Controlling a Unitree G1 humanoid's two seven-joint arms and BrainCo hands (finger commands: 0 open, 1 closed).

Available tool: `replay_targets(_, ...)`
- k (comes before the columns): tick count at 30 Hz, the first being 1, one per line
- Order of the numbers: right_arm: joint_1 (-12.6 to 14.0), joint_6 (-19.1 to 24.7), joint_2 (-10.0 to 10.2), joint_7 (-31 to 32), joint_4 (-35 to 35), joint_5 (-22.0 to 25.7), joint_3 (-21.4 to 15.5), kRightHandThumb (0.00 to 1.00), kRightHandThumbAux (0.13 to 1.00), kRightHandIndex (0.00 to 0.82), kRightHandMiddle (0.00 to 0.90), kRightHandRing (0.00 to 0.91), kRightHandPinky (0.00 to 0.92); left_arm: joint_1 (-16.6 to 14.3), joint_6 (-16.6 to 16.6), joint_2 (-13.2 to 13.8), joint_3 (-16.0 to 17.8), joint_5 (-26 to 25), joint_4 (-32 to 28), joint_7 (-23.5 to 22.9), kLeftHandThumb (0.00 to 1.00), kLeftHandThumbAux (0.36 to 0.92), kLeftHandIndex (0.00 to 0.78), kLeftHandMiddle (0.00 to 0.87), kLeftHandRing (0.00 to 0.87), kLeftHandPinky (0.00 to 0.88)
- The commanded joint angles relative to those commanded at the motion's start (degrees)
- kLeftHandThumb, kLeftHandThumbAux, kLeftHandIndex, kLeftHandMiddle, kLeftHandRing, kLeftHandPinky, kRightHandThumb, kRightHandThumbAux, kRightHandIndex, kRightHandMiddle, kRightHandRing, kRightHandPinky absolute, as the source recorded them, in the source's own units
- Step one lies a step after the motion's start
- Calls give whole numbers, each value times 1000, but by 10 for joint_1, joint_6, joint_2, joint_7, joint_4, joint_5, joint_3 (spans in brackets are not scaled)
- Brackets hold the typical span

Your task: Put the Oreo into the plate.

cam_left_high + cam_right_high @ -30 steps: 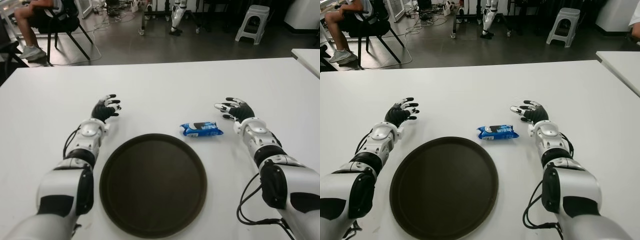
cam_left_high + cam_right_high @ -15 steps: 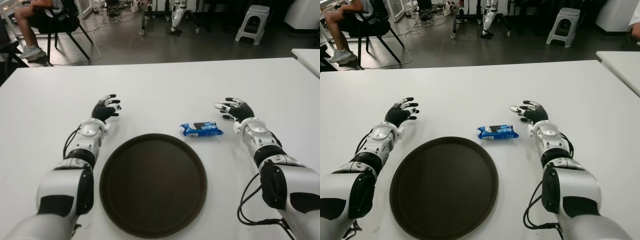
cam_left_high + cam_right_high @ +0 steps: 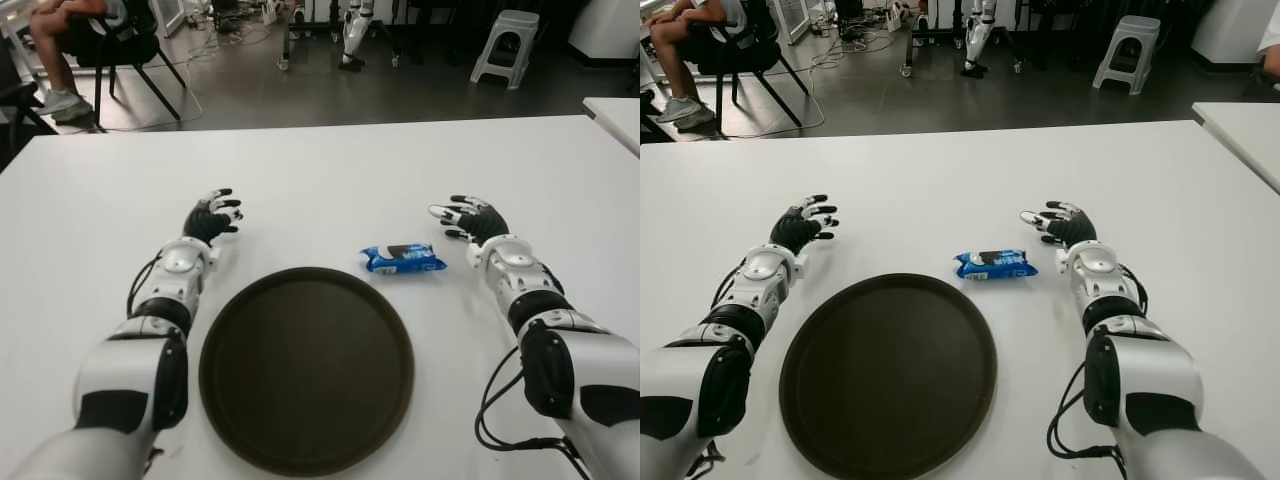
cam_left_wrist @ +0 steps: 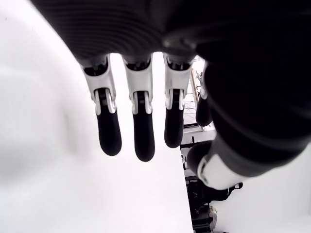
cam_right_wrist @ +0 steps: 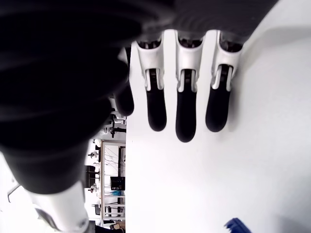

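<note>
A wide white surface fills most of the scene, with a dark floor beyond its far edge. A large round dark plate sits close to the near edge, roughly midway between the left and right edges, and nothing lies in it. The left hand shows beyond the plate's left side, toward the middle of the surface, palm down; its fingers are stretched out straight and released, holding nothing. The right hand shows on the opposite side, to the right of the plate and about as far from the near edge as the left hand; its fingers are likewise extended and released, holding nothing. The Oreo, a small blue packet, lies flat on the surface just beyond the plate's far right rim, apart from it, and near the right hand without touching it. A corner of the packet shows in the right wrist view.
</note>
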Motion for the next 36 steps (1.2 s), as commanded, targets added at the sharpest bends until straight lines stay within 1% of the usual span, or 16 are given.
replay_targets(12, 0, -1, 0, 3, 0, 2, -2, 0, 820, 242, 316, 347, 394, -1, 3, 0, 0, 1, 1, -2, 0, 756, 181, 258, 301, 345)
replay_targets(16, 0, 1, 0, 2, 0, 2, -2, 0, 816, 236, 311, 348, 399, -1, 4, 1, 0, 1, 1, -3, 0, 751, 182, 260, 303, 348)
replay_targets(21, 0, 4, 1, 1, 0, 3, -3, 0, 807, 218, 306, 357, 432, -1, 4, 1, 1, 0, 1, -7, 0, 740, 180, 259, 304, 361)
replay_targets(31, 0, 7, 2, 5, 0, 9, -12, 0, 808, 211, 307, 356, 417, 1, 0, 1, 5, -4, 0, -15, 0, 723, 167, 252, 303, 362)
replay_targets(36, 0, 6, 3, 7, 0, 9, -14, 0, 812, 227, 325, 371, 428, 2, -1, 1, 8, -5, 0, -17, 0, 728, 166, 247, 295, 351)
